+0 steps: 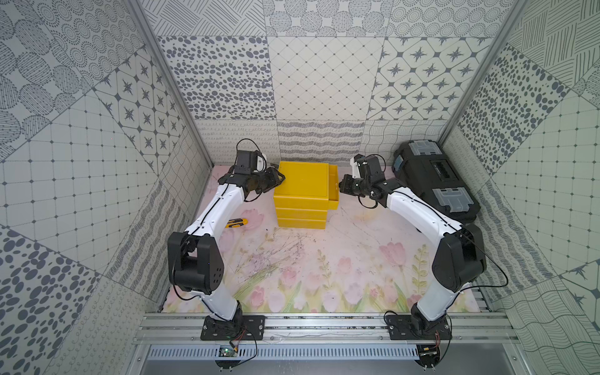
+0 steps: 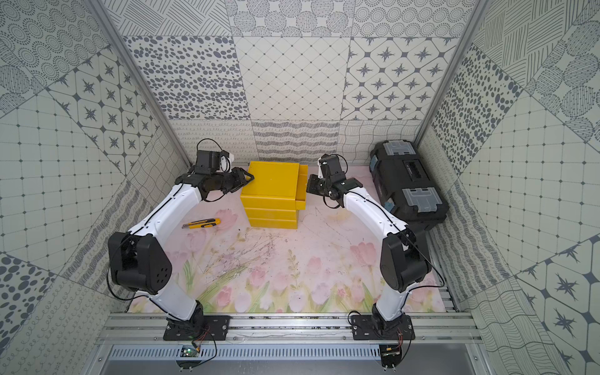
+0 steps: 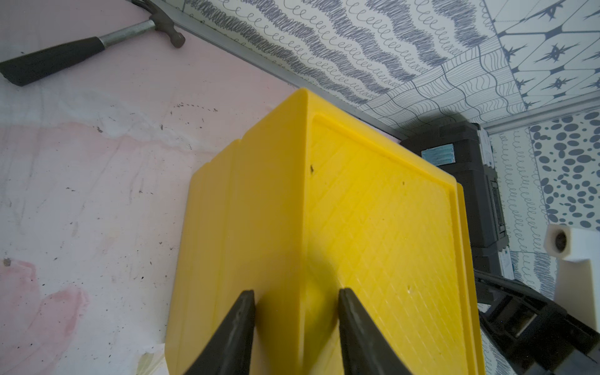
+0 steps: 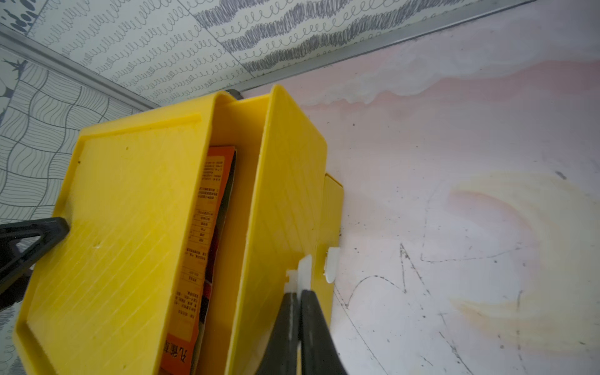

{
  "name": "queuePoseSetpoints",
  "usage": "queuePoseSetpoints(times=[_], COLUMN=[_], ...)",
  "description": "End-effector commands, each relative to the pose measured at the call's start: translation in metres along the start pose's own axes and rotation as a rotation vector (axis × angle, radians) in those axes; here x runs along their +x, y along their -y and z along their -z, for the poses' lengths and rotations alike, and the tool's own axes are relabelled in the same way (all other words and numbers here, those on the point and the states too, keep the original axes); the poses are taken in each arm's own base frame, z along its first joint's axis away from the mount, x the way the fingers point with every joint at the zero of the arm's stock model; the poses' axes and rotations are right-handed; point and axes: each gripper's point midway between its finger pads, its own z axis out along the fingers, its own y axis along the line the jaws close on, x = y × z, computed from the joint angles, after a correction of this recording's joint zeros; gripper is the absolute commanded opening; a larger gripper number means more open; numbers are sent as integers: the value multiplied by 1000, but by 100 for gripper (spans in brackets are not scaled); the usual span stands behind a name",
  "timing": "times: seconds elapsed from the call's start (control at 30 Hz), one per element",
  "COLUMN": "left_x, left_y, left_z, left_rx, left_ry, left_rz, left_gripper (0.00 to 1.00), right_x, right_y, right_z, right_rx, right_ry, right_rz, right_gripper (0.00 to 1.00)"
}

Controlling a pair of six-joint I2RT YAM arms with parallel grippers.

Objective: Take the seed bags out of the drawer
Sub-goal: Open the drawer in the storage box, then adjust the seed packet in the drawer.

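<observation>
Your right claw (image 4: 298,293) is pressed together on the white pull tab (image 4: 304,269) of the top drawer (image 4: 285,181), which stands partly out of the yellow cabinet (image 4: 130,211); just past the drawer's front wall an orange seed bag (image 4: 207,227) lies in the gap. Pull straight back toward the wrist, level and slow, for the tab is small and a sideways tug could slip it. Across the cabinet your left claw (image 3: 296,292) is spread astride the top corner edge: brace there so the cabinet does not slide
</observation>
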Motion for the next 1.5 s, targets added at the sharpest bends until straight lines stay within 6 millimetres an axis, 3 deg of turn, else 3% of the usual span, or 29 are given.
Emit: queuePoseSetpoints(times=[0.0, 0.4, 0.83, 1.07, 1.23, 1.37, 1.47], left_x=[39, 40, 41, 41, 42, 43, 43], left_y=[-31, -31, -33, -30, -29, -29, -29], left_z=[-7, -5, -5, -5, -6, -4, -5], left_rx=[-121, -120, -113, -91, -78, -80, -74], left_ry=[-136, -135, -143, -150, -148, -148, -148], left_rz=[31, 28, 30, 37, 47, 41, 43], left_gripper=[44, 44, 43, 43, 43, 43, 43], right_x=[-32, -49, -49, -49, -58, -69, -71], right_y=[4, 51, 62, 61, 67, 47, 9], right_z=[29, 44, 46, 52, 75, 101, 107], right_rx=[11, 54, 75, 79, 151, 135, 84], right_ry=[94, 110, 114, 121, 169, 230, 224], right_rz=[16, -38, -49, -44, -41, -7, 57], right_gripper=[0, 0, 1, 34, 51, 51, 47])
